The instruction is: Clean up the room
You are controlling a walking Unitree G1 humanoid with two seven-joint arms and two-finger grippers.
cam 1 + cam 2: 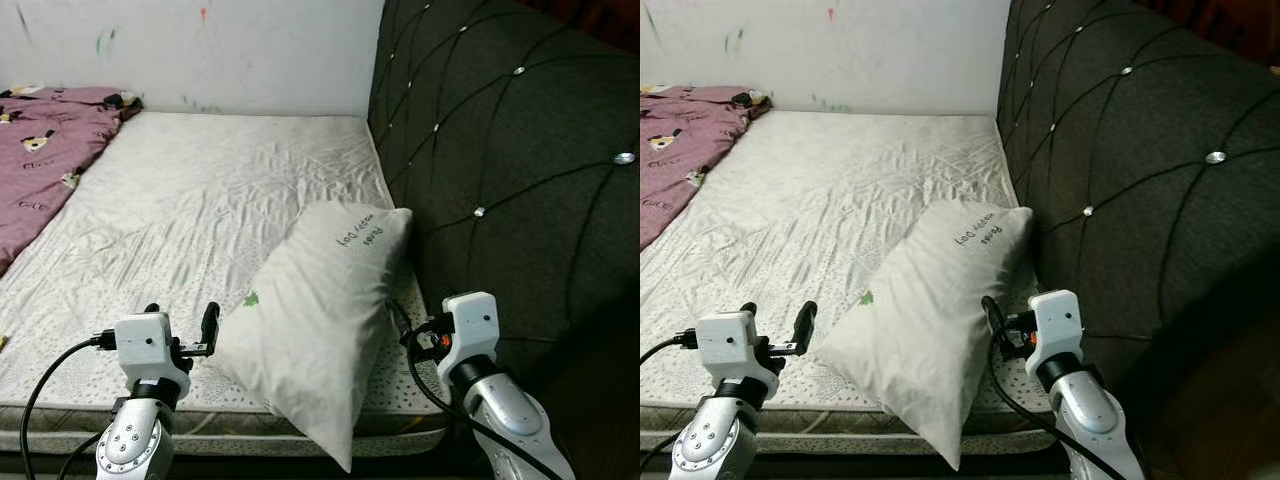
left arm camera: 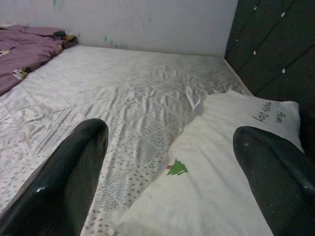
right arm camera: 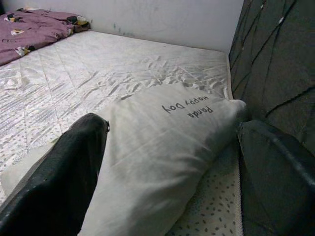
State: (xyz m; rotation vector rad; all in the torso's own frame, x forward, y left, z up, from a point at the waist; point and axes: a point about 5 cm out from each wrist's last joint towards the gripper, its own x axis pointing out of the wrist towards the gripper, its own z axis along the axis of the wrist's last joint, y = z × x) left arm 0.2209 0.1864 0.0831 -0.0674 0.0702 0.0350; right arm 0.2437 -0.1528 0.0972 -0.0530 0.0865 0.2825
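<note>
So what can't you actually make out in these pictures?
- Pillow: its lower corner hangs past the mattress edge, near the frame's bottom.
- Purple blanket: cut off by the left edge.
- Small things at the blanket's far corner: too small to name.

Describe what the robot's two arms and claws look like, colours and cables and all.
Both arms are silver metal with rounded joints, each topped by a boxy white wrist block. Black cables loop from the blocks. The left claw has two long black fingers; the right claw has the same, and a small orange spot marks its block.
</note>
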